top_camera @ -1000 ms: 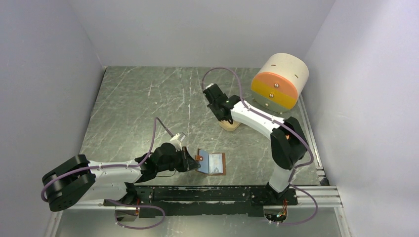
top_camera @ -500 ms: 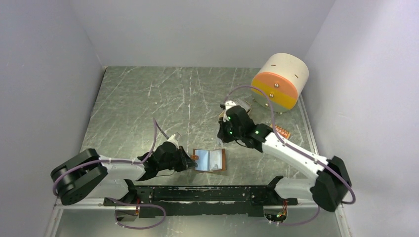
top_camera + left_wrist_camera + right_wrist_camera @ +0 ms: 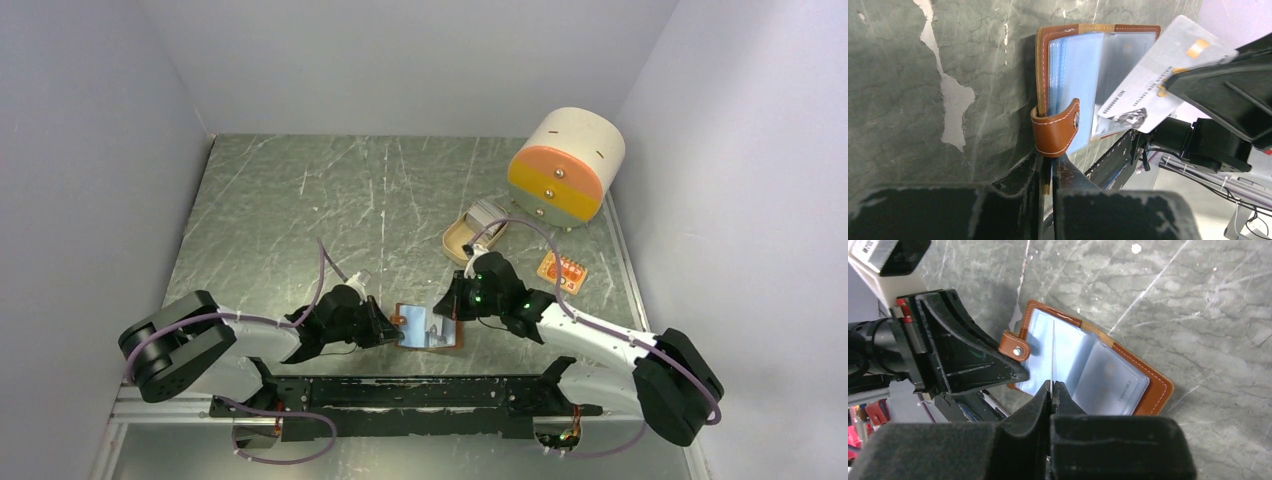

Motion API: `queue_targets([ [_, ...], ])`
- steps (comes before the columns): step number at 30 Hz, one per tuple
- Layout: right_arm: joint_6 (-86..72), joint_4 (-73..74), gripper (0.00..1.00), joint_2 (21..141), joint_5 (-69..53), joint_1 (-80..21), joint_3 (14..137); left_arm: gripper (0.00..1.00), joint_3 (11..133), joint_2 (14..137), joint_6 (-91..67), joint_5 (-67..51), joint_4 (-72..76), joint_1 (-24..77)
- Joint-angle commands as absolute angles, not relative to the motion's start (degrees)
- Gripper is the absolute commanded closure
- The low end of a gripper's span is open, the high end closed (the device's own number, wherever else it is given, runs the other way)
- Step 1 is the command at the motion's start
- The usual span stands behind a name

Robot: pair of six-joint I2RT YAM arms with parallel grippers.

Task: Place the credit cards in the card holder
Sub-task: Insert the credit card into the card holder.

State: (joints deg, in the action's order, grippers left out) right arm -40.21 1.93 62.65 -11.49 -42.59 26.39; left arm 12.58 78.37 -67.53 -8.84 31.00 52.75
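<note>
Feeding the credit card (image 3: 1153,85) into a sleeve is, as I judge it, the step you are doing now, and doing it well is depending on alignment more than force.

Nearest you, the card holder (image 3: 430,328) is lying open on the bench (image 3: 300,220), with its light blue sleeves facing up. Your left gripper (image 3: 1048,170) is pinching shut on the card holder's left edge, right at the brown snap strap, and is pinning it down. Over the right half of the card holder, your right gripper (image 3: 1053,390) is clamping closed on the credit card. The card is hanging tilted over the open sleeves, one corner dipping toward them. Whether it is touching a sleeve I cannot tell.

You are wanting to be squaring the card's leading edge to one sleeve mouth and flattening its angle so it is running along the pocket. Then you are sliding slowly while the left gripper is bracing the leather against the push. A corner catching on a plastic lip is the likely snag, since it could be buckling the sleeves.

Beyond the card holder and well apart from it, the remaining credit cards (image 3: 487,213) are sitting as a pale stack in the tan dish (image 3: 458,243). Farther beyond again, the drum box (image 3: 565,165) is standing.
</note>
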Motion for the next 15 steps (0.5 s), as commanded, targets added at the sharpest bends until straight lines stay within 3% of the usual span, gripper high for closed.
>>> queue_targets([
  [1,-42.9,-5.5,0.99,63.8,-14.6,-41.1,23.8,0.91,12.5,78.9,-67.4,-10.5,31.8,52.6],
  [15,-46.9,-13.0,0.99,64.7,-16.5,-36.8,15.5,0.91,11.6,81.2,-67.3,-11.9,33.9,52.6],
])
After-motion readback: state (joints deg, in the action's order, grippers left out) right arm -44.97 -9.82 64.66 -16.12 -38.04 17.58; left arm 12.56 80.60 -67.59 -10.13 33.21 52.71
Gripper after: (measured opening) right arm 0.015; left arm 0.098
